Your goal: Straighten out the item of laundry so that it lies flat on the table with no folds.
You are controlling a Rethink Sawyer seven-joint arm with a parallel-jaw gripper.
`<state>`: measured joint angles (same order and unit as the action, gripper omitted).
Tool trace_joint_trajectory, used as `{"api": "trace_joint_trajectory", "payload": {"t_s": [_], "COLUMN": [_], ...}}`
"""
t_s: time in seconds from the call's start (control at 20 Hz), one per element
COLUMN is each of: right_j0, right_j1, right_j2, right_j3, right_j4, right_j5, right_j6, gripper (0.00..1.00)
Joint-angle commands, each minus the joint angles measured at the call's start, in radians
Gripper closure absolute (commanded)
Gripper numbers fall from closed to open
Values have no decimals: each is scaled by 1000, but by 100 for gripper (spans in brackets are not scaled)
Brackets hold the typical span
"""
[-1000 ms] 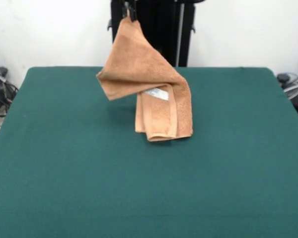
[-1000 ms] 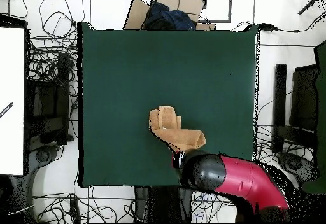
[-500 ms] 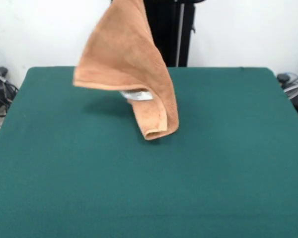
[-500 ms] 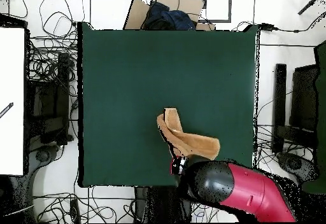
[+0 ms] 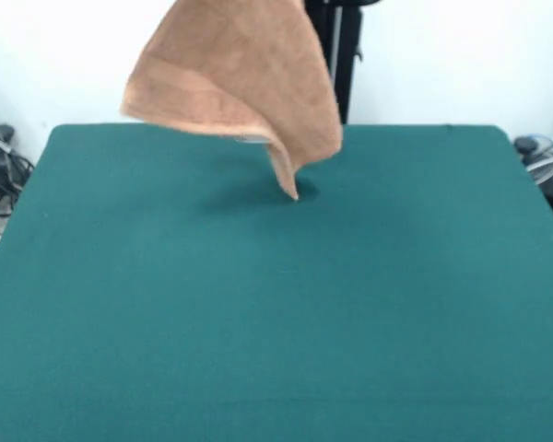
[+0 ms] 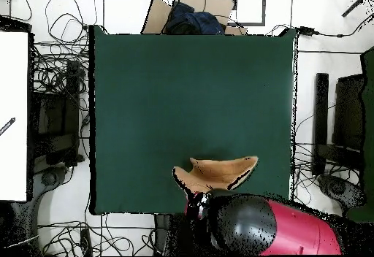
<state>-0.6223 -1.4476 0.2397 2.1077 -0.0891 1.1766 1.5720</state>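
The item of laundry [image 5: 240, 83], a tan-orange towel, hangs in the air over the far half of the green table [image 5: 276, 322]. Its top runs off the upper edge of the front view. Its lowest corner points down at the felt, and I cannot tell if it touches. In the overhead view the towel [image 6: 219, 172] spreads as a curved sheet near the table [image 6: 182, 86] edge closest to the robot. The gripper [image 6: 193, 204] shows only as a dark part beside the red and black arm [image 6: 248, 225], shut on the towel's upper corner.
A cardboard box with dark cloth [image 6: 191, 13] sits past the table's opposite edge. Cables lie all round the table on the floor. A white board [image 6: 13, 115] stands at the left. Black gear [image 6: 321, 123] lies to the right.
The towel has been lifted higher and has swung toward the robot's side. Its folded lower part has left the table and opened out, so only one corner hangs low.
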Motion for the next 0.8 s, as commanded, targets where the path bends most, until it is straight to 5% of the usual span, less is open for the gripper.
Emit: {"api": "trace_joint_trajectory", "payload": {"t_s": [0.05,0.8], "right_j0": [19,-8], "right_j1": [-42,-117], "right_j2": [7,-37], "right_j3": [13,7], "right_j4": [66,79], "right_j5": [34,91], "right_j6": [-136,-206], "gripper": [100,100]}}
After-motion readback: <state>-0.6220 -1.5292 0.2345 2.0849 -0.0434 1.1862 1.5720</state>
